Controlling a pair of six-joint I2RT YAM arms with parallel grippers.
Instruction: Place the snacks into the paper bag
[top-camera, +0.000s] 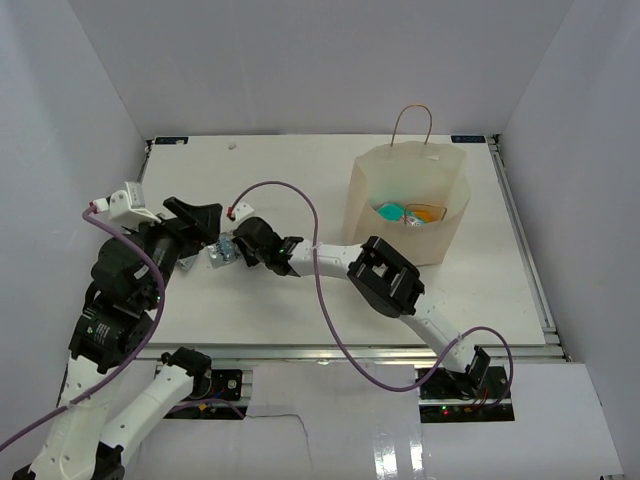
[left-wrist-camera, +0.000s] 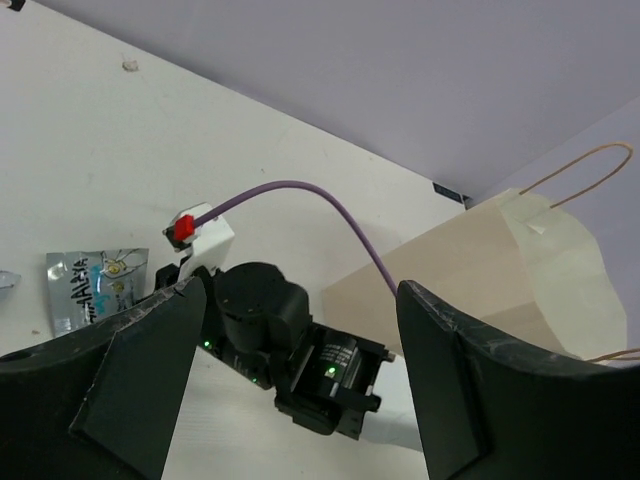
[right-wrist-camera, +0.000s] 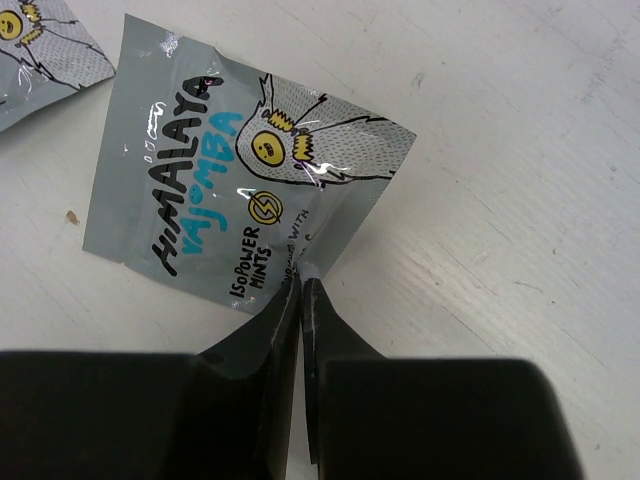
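right claw (right-wrist-camera: 300, 292) pinched tight on the lower seam of a silver mint packet (right-wrist-camera: 235, 175), which lies flat on the white worktop (right-wrist-camera: 520, 150), at about 9 o'clock in the top view. the bite takes only a narrow strip of the edge. a second packet (right-wrist-camera: 35, 40) of the same print lies apart at 8 o'clock of the first. left claw (left-wrist-camera: 300, 290) gapes wide, holding nothing, high above the table. the paper bag (top-camera: 445, 238) stands upright at 2 o'clock, mouth open, with a teal snack (top-camera: 388, 211) and an orange snack (top-camera: 426, 213) inside. risks, as judged:
- the glossy foil may slide out of so shallow a bite on lifting.
- the dangling packet may catch the bag's rim and tip it.
- the arms may knock each other or snag the purple cable (top-camera: 320, 290).
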